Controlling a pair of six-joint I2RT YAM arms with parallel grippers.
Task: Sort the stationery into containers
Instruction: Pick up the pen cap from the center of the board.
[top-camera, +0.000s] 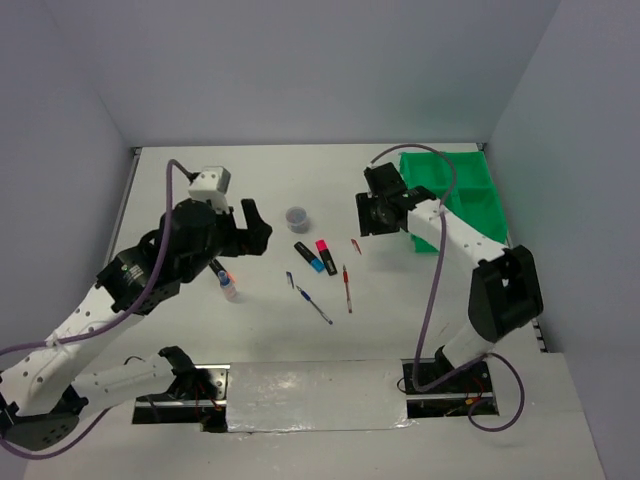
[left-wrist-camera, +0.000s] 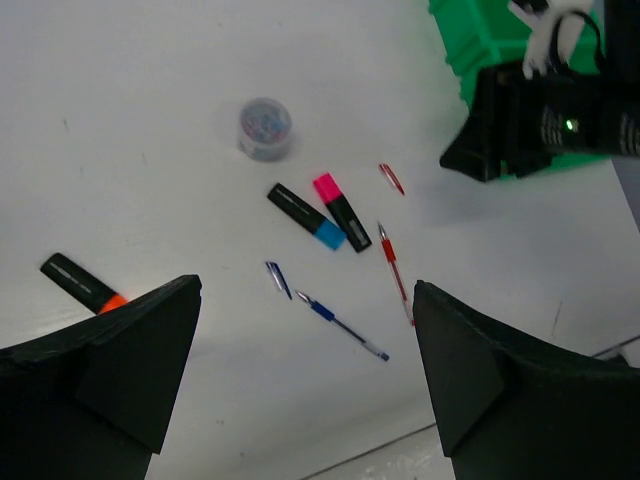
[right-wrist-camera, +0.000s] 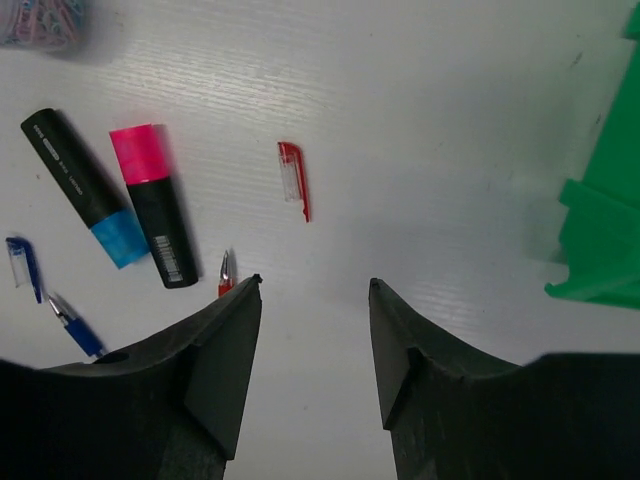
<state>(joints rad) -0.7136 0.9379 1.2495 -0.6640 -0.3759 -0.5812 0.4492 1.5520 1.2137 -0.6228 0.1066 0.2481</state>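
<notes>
Top: left gripper (top-camera: 257, 224) spread wide, empty, hanging left of grey pot (top-camera: 296, 215); right gripper (top-camera: 366, 214) parted, empty, just beside green tray (top-camera: 478, 190) at far right.
Left wrist: fingers (left-wrist-camera: 130, 360) well apart, nothing btwn; blue-ended highlighter (left-wrist-camera: 307, 216) + pink-ended highlighter (left-wrist-camera: 343, 213) side by side; red pen (left-wrist-camera: 395, 272), blue pen (left-wrist-camera: 343, 326), black marker (left-wrist-camera: 78, 283) loose on tabletop (left-wrist-camera: 150, 100).
Right wrist: narrower gap, touching nothing; red cap (right-wrist-camera: 294, 178) just ahead; tray corner at right.

Bright even overhead light, soft faint shadows, wrist views sharp, slight blur.
</notes>
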